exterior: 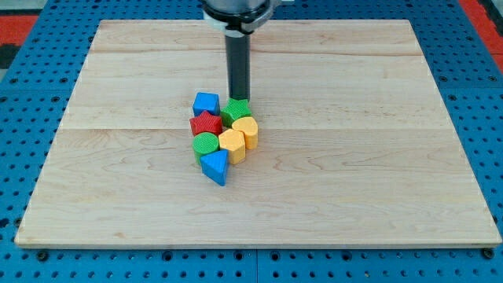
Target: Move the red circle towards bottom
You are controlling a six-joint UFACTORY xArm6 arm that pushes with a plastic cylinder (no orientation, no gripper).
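Observation:
My tip (239, 97) stands at the top edge of a tight cluster of blocks, right behind the green star (236, 111). The cluster also holds a blue block (206, 103), a red star (206, 123), two yellow blocks (246, 130) (232, 145), a green circle (206, 145) and a blue triangle (214, 166). No red circle shows plainly. A thin red sliver (252, 47) peeks out at the rod's right side near the view's top; I cannot tell what it is.
The wooden board (377, 157) lies on a blue pegboard (16, 94). The arm's dark body (236, 9) hangs over the board's top edge.

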